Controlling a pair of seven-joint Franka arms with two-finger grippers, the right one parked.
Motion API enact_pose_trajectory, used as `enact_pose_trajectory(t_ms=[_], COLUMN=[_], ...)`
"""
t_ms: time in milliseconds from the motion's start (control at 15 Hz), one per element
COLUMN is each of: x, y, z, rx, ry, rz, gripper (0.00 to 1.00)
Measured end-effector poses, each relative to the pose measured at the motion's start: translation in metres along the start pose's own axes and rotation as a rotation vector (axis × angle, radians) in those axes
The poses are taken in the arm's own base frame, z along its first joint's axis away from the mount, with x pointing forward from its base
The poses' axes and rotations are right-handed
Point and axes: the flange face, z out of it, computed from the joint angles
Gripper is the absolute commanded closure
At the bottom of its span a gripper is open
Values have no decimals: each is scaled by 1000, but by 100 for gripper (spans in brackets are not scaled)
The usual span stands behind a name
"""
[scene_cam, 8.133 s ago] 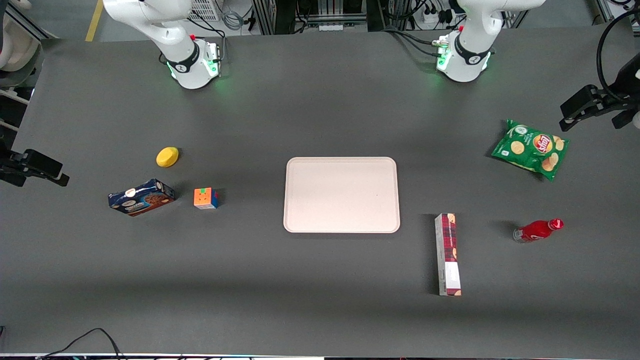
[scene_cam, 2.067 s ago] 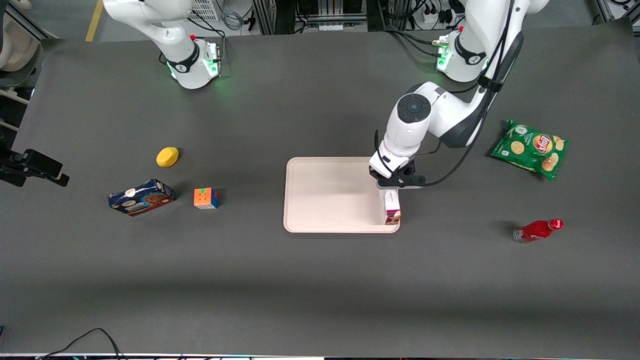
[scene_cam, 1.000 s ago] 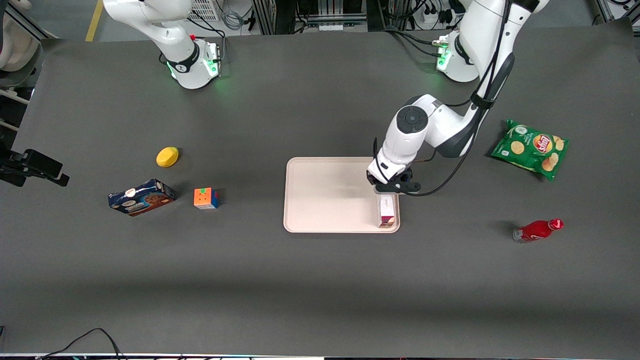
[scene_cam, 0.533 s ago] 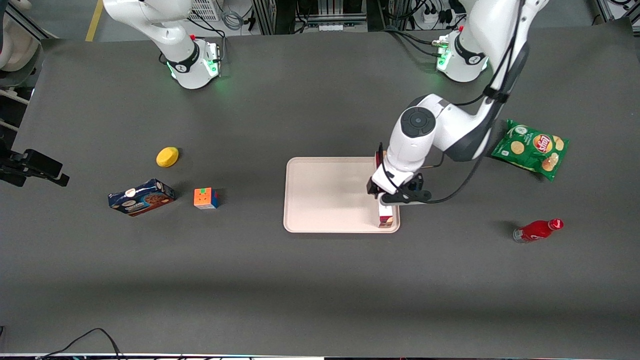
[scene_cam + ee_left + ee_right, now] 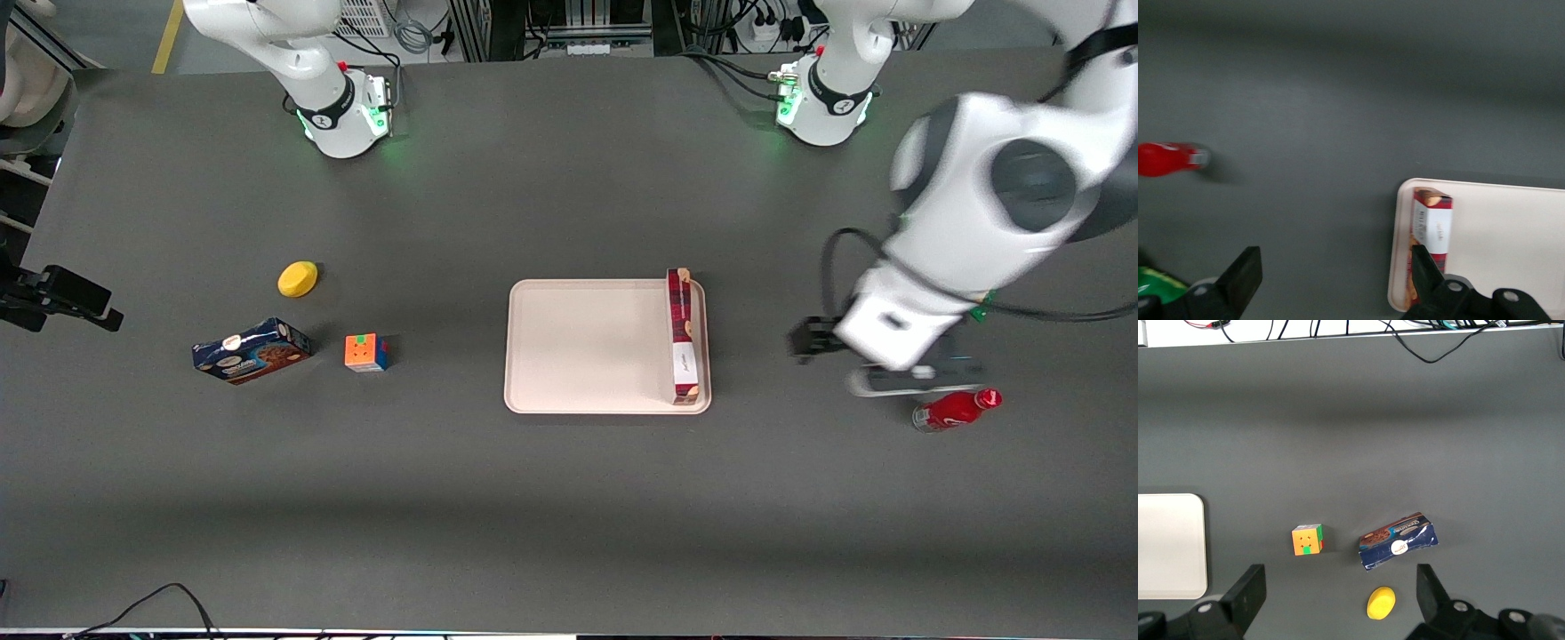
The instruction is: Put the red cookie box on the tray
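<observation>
The red cookie box (image 5: 683, 338) lies flat on the tray (image 5: 587, 347), along the tray's rim toward the working arm's end of the table. My gripper (image 5: 853, 364) hangs high above the bare table between the tray and a red bottle (image 5: 956, 409), well apart from the box. In the left wrist view the gripper (image 5: 1335, 267) is open with only table between its fingers, and the red cookie box (image 5: 1431, 227) shows resting inside the tray (image 5: 1511, 233) rim.
The red bottle (image 5: 1168, 159) stands upright near the gripper. A green chips bag (image 5: 1155, 287) is mostly hidden under the arm. Toward the parked arm's end lie a blue cookie box (image 5: 252, 350), a colour cube (image 5: 365, 352) and a yellow object (image 5: 297, 278).
The gripper has let go of the red cookie box, risen and swung away toward the working arm's end. The box stays lying on the tray.
</observation>
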Motion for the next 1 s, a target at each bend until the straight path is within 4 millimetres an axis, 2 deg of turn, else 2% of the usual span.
enact_pose_trajectory(t_ms=[67,200,400,533,733,1000], x=[4,2,-7,-12,-14,-12], y=[-24,-59,-96,-116,-130,-144], z=[-17,-51,-98,-123,-138,-137], rx=[4,19,39,48,62,80], ry=[4,4,-17,-33,-49,-61], rz=[-17,-36,4,46,101,126], gripper=[0,0,0,0,0,0])
